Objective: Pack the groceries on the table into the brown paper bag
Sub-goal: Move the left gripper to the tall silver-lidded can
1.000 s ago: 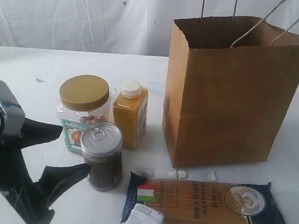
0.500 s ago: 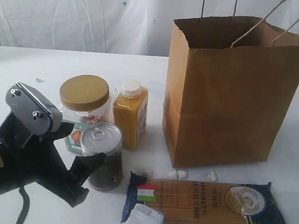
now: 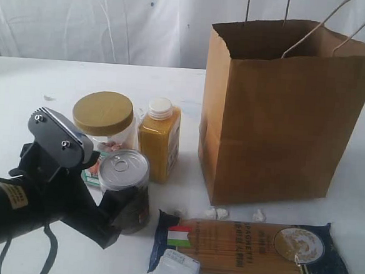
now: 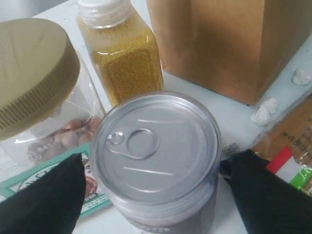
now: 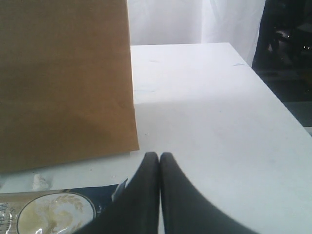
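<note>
My left gripper (image 3: 113, 185) (image 4: 153, 195) is open, one black finger on each side of the dark pull-tab can (image 3: 125, 170) (image 4: 156, 146), which stands on the table (image 3: 36, 76). Right behind the can are the gold-lidded jar (image 3: 102, 114) (image 4: 29, 73) and the yellow bottle (image 3: 158, 141) (image 4: 124, 58). The spaghetti packet (image 3: 250, 247) (image 5: 44, 214) lies flat along the front, with the small white box (image 3: 176, 271) at its left end. The brown paper bag (image 3: 278, 112) (image 5: 63, 78) stands open at the right. My right gripper (image 5: 160, 157) is shut and empty, beside the packet's end.
Small white crumbs (image 3: 218, 212) lie between the bag and the spaghetti packet. A white curtain (image 3: 103, 18) hangs behind the table. In the right wrist view the table's edge (image 5: 273, 97) runs close by, with dark space beyond it.
My left arm has moved forward and to the right, bringing its open fingers around the can. The groceries, the bag and the right gripper have not moved.
</note>
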### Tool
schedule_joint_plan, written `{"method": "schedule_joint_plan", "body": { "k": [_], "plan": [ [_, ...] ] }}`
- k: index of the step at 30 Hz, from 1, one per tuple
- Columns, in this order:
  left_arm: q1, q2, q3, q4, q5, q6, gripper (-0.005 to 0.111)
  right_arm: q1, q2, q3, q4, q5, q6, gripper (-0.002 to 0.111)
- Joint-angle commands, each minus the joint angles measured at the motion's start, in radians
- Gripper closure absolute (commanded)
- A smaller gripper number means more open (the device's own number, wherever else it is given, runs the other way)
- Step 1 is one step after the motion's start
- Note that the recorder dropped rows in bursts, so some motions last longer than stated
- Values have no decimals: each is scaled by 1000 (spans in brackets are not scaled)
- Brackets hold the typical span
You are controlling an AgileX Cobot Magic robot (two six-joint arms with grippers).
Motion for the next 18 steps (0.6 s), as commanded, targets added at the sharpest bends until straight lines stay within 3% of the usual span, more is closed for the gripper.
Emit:
{"method": "schedule_joint_plan", "body": {
  "k": [1, 18],
  "plan": [
    [-3, 1, -6, 1, -7, -3, 25, 3, -3, 2, 0, -6, -1, 108],
    [-3, 1, -6, 1, -23, -6, 25, 3, -3, 2, 0, -6, -1, 108]
  ]
}}
